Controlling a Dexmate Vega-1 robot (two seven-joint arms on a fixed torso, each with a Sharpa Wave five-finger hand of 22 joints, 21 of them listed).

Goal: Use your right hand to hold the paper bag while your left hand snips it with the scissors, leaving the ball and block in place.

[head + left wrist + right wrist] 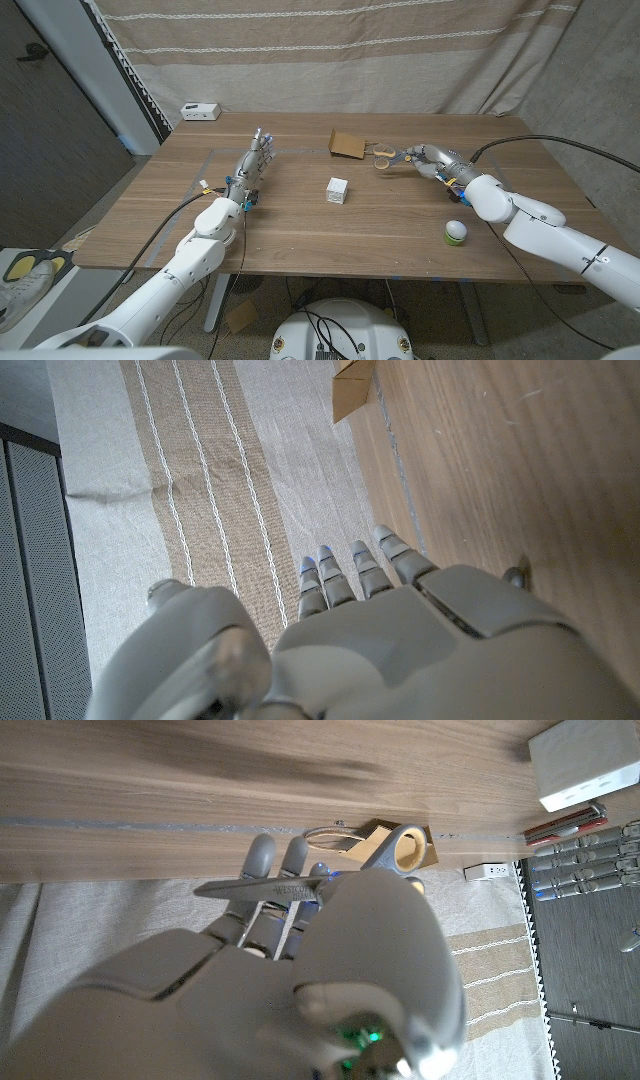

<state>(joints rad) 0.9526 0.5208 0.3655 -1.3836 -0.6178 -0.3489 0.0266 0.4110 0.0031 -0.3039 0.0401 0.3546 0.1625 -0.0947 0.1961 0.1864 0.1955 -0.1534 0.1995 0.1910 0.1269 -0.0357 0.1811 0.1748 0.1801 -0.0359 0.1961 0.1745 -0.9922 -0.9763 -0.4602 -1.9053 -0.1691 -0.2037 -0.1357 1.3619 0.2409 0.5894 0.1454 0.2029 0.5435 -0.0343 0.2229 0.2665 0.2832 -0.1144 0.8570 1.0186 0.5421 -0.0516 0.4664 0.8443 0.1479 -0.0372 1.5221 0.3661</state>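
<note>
Above the wooden table (300, 215), the left hand (252, 170) is held up left of centre with its fingers stretched out straight and holding nothing. Over at the far right, the right hand (432, 160) is gripping the scissors (388, 156) by the blades, handles pointing toward the bag (347, 144) just beside them. A white block (337, 190) is sitting mid-table, and a ball (455, 232) is lying near the right forearm.

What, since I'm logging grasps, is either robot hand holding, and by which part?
The right robot hand holds the scissors by the blades, handles pointing toward the paper bag. The left robot hand holds nothing.
</note>
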